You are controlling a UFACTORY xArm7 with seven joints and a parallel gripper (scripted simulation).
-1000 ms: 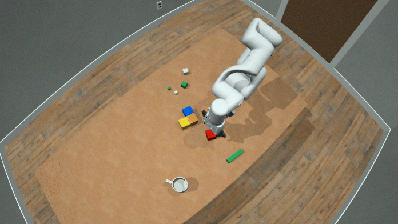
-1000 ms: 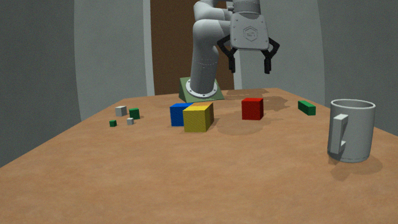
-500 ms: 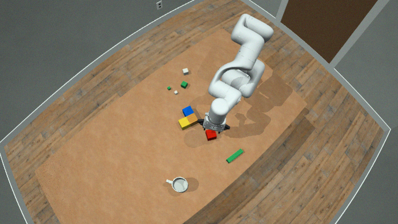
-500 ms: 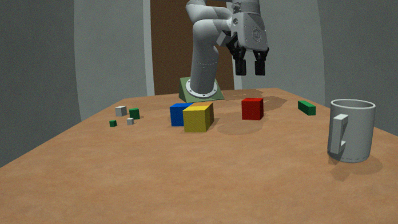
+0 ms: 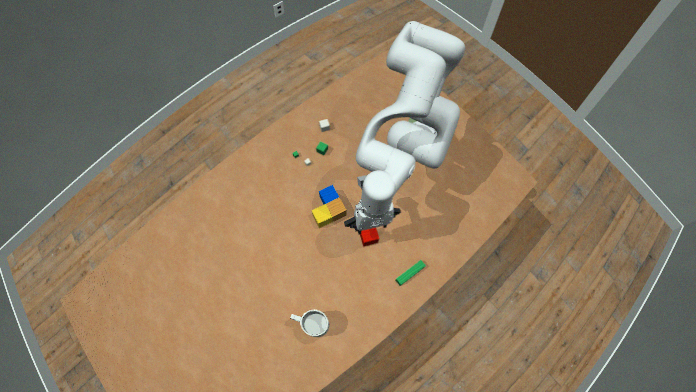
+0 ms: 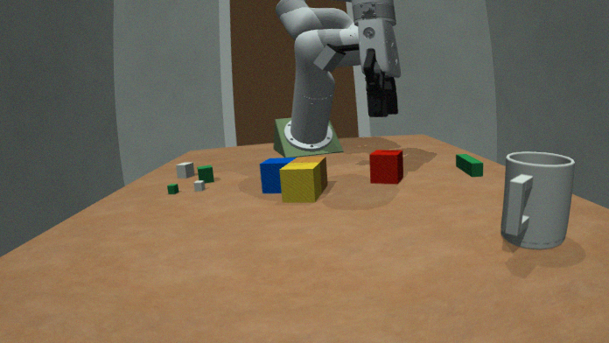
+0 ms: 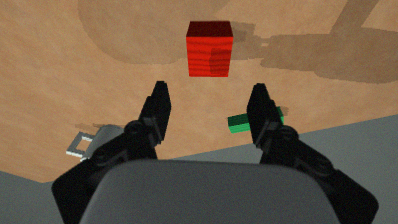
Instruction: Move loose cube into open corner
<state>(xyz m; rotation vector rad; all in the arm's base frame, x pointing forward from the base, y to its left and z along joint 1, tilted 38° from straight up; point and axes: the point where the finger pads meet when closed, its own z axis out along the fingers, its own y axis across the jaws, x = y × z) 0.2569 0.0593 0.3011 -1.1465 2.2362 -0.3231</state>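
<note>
The red cube (image 6: 386, 166) stood alone on the table (image 6: 262, 271), well apart from the blue (image 6: 271, 175), orange (image 5: 337, 206) and yellow (image 6: 301, 182) cubes beside it, while the gripper (image 6: 382, 105) hung above it, fingers parted and holding nothing.

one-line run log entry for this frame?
phase: pre-grasp | gripper: open, empty, above table | red cube: loose, apart from L of blue, yellow, orange cubes | square: incomplete
</note>
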